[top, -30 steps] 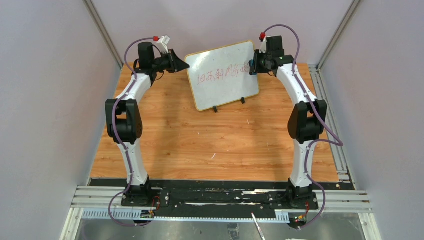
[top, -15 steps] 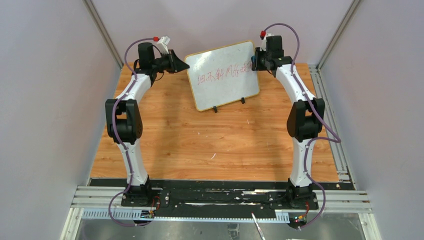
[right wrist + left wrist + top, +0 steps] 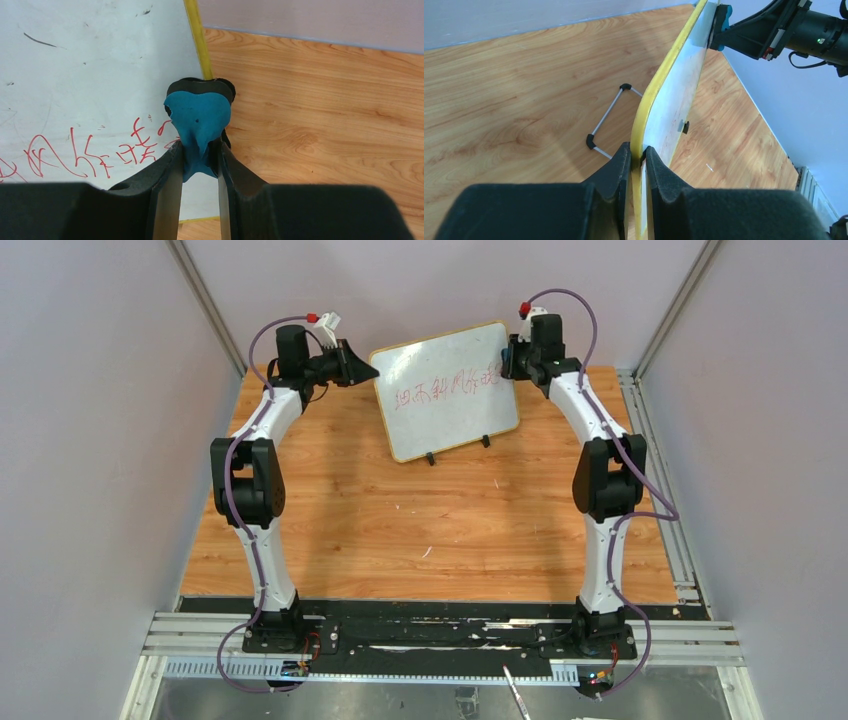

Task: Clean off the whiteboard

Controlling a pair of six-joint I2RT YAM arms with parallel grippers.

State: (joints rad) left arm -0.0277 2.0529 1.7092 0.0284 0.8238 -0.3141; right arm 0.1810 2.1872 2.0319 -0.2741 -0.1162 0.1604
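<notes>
The whiteboard stands tilted at the back of the wooden table, with a row of red handwritten marks across its face. My left gripper is shut on the board's left edge; in the left wrist view that gripper pinches the yellow frame. My right gripper is shut on a blue eraser. The eraser is pressed against the whiteboard near its upper right edge, just right of the red marks. The left wrist view shows the eraser at the board's far end.
Two black feet prop the board in front, and a wire stand sits behind it. Purple walls close in at the back and sides. A metal rail runs along the table's right edge.
My right gripper has carried the eraser a little up and back along the board's right side. The left gripper and the board have stayed put.
</notes>
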